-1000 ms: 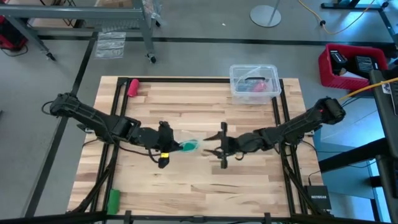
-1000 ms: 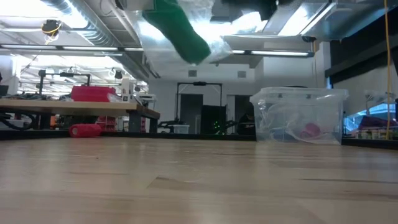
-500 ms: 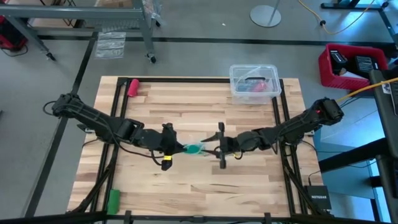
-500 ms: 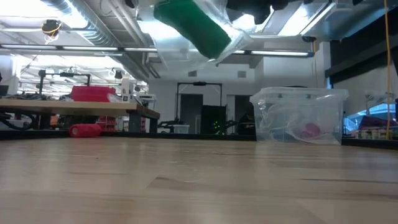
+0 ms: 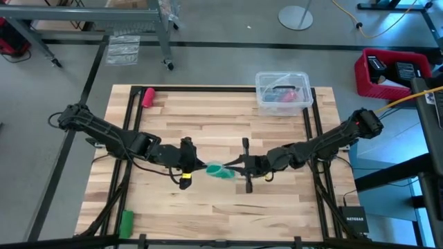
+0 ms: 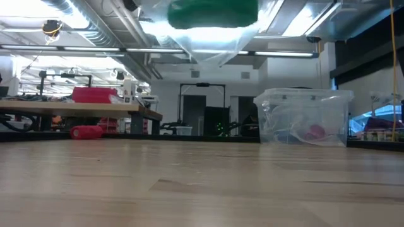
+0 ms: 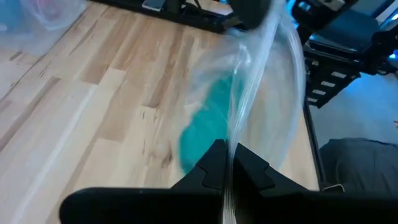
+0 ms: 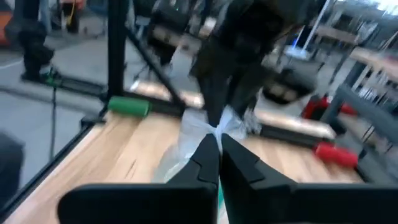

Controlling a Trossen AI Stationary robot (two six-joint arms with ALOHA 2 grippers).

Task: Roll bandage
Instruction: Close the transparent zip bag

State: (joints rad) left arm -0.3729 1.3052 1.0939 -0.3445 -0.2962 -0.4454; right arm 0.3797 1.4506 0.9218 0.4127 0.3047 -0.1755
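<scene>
- Right now my left claw point(image 5: 194, 164) and right claw point(image 5: 235, 165) both pinch the clear plastic wrapper point(image 7: 273, 93), mid-air above the counter point(image 5: 208, 207).
- Inside, the teal-green cloth bandage point(image 5: 220, 170) is still bagged; unwrapping and rolling remain.

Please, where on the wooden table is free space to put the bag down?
The near strip, from the bright green roll at the left corner rightward, is bare. So is the far middle, between the pink-red roll and the clear plastic box. The centre is crowded: the left gripper and right gripper hold the clear bag with the teal bandage.
</scene>
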